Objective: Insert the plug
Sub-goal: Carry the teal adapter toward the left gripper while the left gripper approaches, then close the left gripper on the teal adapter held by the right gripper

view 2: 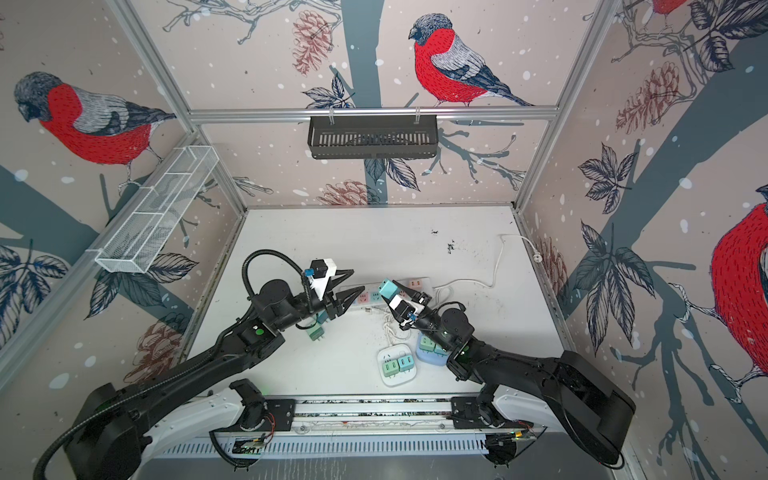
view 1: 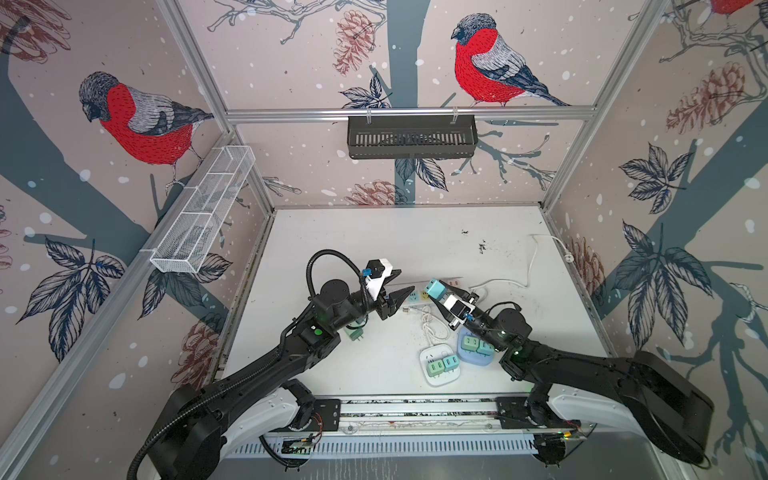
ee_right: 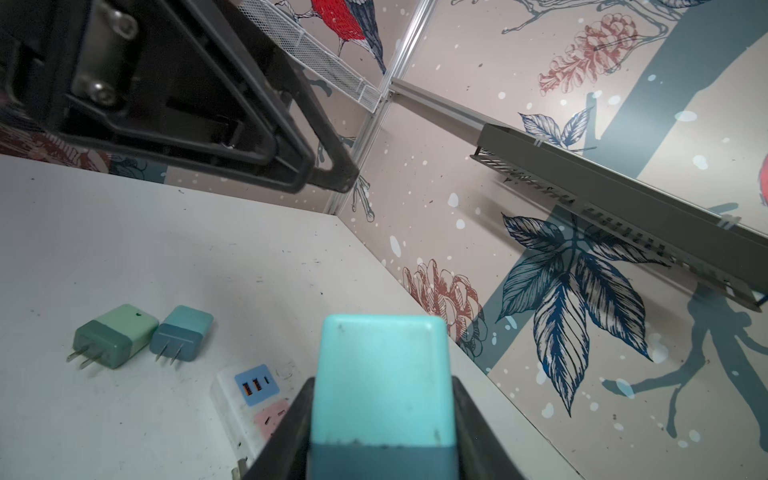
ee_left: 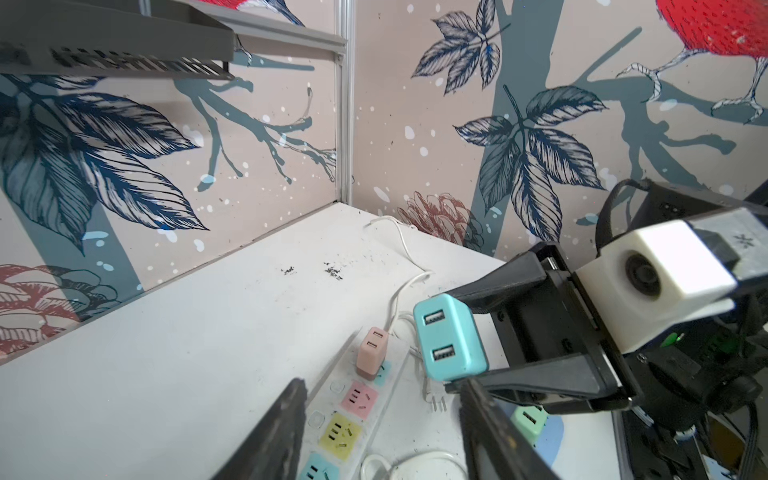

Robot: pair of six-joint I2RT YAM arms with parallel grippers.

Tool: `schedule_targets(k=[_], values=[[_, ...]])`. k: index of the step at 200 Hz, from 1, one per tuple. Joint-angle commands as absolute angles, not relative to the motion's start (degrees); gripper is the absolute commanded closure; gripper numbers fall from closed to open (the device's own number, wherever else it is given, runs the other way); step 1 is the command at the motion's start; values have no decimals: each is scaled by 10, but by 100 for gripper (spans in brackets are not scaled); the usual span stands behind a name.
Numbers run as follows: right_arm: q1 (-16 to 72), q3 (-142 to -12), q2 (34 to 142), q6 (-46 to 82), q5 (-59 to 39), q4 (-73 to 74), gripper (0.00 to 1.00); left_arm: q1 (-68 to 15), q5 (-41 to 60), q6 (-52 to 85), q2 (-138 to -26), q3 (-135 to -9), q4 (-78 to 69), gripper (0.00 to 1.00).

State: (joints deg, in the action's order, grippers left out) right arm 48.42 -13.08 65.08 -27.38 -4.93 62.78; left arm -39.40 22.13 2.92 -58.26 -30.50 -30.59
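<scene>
A white table (view 1: 374, 232) is seen in both top views, and both arms reach in over its middle. The left gripper (view 1: 407, 279) is held above the table with its jaws parted and nothing between them; its fingers (ee_left: 274, 432) are seen on either side of a long white power strip (ee_left: 384, 390) that lies flat on the table. The right gripper (view 1: 441, 294) is clamped on the teal plug (ee_right: 380, 374), which is held by its two sides and kept in the air, high above the power strip and not seated in any socket. The two grippers face each other and are near but apart. Two square socket blocks lie nearer the arm bases: a white block (view 1: 434, 376) and a blue block (view 1: 473, 359), each carrying small green chargers. A thin white cord (view 1: 532, 257) is trailed toward the far right corner. Two loose chargers, a green charger (ee_right: 112, 334) and a blue charger (ee_right: 183, 332), lie side by side on the table, prongs showing. A pink charger (ee_left: 372, 353) is plugged into the end socket of the strip.
</scene>
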Motion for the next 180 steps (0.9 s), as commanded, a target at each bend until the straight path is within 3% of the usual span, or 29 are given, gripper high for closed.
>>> schedule_targets(k=[1, 119, 156, 180], values=[[490, -135, 657, -306, -70, 640, 99, -396, 266, 12, -603, -323, -295, 40], [500, -134, 689, -323, -49, 675, 99, -408, 374, -1, -744, -428, -198, 36], [501, -128, 687, -323, -45, 688, 99, -410, 378, -2, -768, -445, -179, 37], [503, -128, 691, -324, -42, 692, 99, -411, 385, -4, -778, -453, -170, 43]])
